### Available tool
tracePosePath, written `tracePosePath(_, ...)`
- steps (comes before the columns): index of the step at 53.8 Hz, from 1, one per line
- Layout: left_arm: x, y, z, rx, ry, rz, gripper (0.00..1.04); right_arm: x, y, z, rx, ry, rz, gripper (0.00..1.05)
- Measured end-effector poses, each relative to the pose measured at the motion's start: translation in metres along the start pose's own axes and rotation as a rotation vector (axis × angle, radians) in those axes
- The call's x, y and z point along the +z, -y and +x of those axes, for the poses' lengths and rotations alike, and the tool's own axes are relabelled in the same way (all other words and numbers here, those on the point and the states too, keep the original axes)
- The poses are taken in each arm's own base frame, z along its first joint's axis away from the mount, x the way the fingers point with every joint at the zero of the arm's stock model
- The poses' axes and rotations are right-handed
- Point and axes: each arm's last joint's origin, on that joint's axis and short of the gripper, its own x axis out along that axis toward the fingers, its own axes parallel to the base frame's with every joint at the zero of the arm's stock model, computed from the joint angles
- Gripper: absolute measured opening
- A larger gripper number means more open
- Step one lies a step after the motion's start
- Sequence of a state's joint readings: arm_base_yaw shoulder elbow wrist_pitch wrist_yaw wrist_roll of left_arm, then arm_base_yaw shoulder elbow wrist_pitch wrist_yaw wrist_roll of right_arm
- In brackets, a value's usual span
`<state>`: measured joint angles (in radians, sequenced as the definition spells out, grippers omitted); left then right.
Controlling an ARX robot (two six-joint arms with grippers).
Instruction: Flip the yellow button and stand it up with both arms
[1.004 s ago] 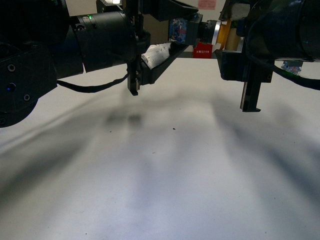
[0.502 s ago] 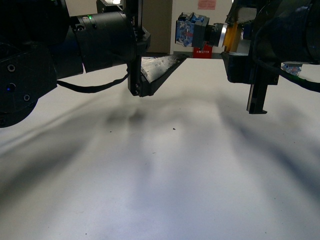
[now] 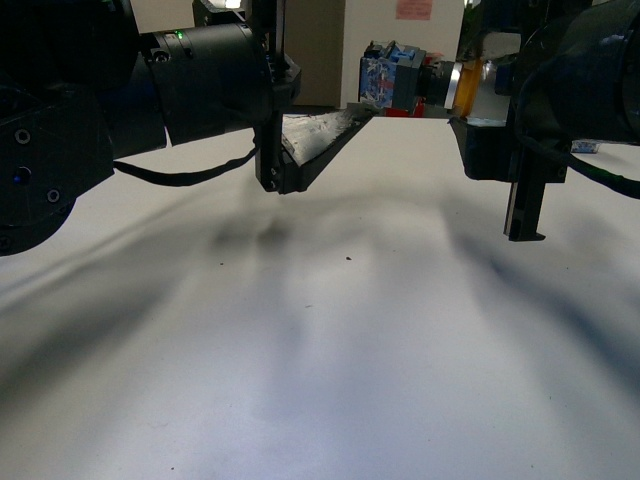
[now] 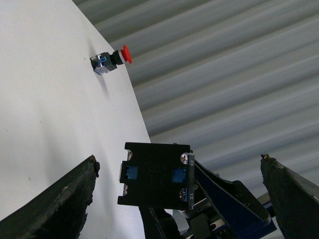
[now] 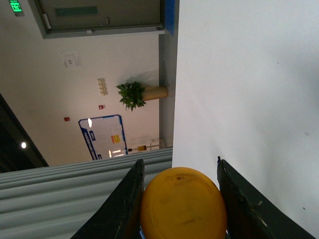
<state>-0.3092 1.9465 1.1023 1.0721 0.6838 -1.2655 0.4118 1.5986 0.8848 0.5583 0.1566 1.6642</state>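
The yellow button (image 3: 392, 74) hangs in the air above the far part of the table, lying sideways. Its blue body points left and its yellow cap (image 3: 467, 82) points right. My right gripper (image 5: 179, 162) is shut on it, and the round yellow cap (image 5: 182, 204) fills the gap between the two fingers (image 5: 124, 204). My left gripper (image 3: 312, 148) is open just left of the button. In the left wrist view its wide-spread fingers (image 4: 62, 199) stand apart on either side of the button's dark base (image 4: 149, 174) without touching it.
A like switch with a red mushroom cap (image 4: 111, 59) lies on its side on the white table (image 3: 320, 350), beyond the left gripper. Both bulky arms hang low over the far half of the table and cast broad shadows.
The right arm has carried the button to the right and a little lower. The left gripper's upper finger, which lay over the button's body, no longer shows there.
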Motion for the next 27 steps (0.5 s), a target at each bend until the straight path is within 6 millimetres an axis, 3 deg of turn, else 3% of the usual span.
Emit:
tracePosePath(9,0.0,0.0,0.0,0.0,0.0,0.0,0.98,0.0,-0.001,-0.001,0.002,0.0,-0.003,0.37)
tracePosePath(13,-0.003,0.0,0.002,0.136,0.17,0.075,0.91,0.0,-0.001,-0.001,0.003,0.0,-0.004,0.37)
tracePosePath(16,-0.009,-0.001,-0.015,0.414,0.387,0.279,0.81,0.0,-0.002,-0.002,0.006,-0.001,-0.008,0.37)
tracePosePath(19,-0.016,0.001,-0.039,0.646,0.496,0.556,0.7,0.0,-0.001,-0.002,0.005,0.0,-0.01,0.37)
tracePosePath(27,-0.023,0.01,-0.089,0.9,0.517,0.915,0.48,0.002,-0.003,-0.003,0.011,0.007,-0.01,0.37)
